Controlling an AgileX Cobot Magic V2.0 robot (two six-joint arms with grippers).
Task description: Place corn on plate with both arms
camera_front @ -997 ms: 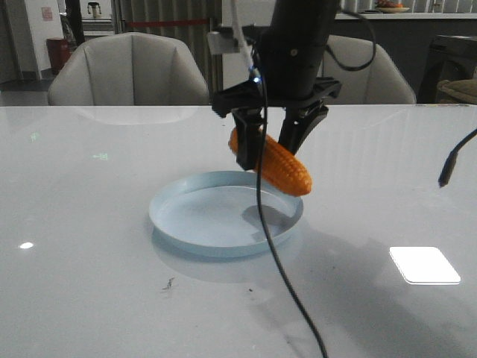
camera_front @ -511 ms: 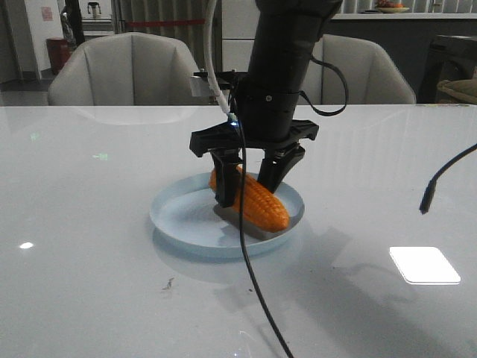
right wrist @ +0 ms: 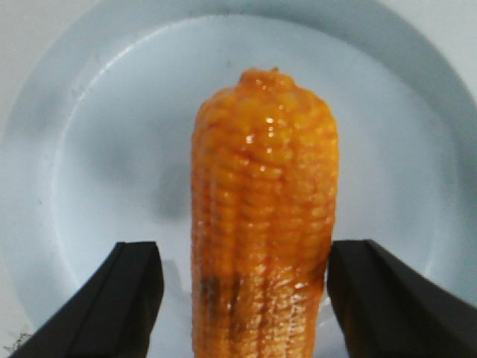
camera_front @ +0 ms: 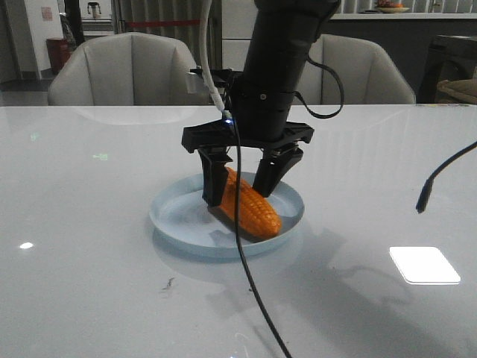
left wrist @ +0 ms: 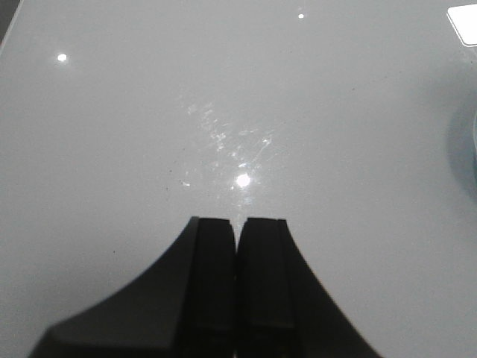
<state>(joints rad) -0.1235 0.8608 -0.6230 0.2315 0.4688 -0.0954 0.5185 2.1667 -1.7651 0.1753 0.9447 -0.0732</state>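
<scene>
The orange corn (camera_front: pixel 250 205) lies on the pale blue plate (camera_front: pixel 179 216), tilted across its right half. My right gripper (camera_front: pixel 238 195) hangs straight above it, open, one finger on each side of the cob. In the right wrist view the corn (right wrist: pixel 264 209) stands between the two black fingers (right wrist: pixel 138 283) with a clear gap on one side, the plate (right wrist: pixel 112 149) beneath it. My left gripper (left wrist: pixel 238 224) is shut on nothing over bare white table and does not show in the front view.
A black cable (camera_front: pixel 242 261) hangs from the right arm in front of the plate. Another loose cable end (camera_front: pixel 447 175) dangles at the right. Two pale chairs (camera_front: pixel 130 71) stand behind the table. A bright light patch (camera_front: pixel 423 265) reflects on the tabletop.
The right gripper came down and leftward with the corn, set it on the plate, and opened its fingers off the cob.
</scene>
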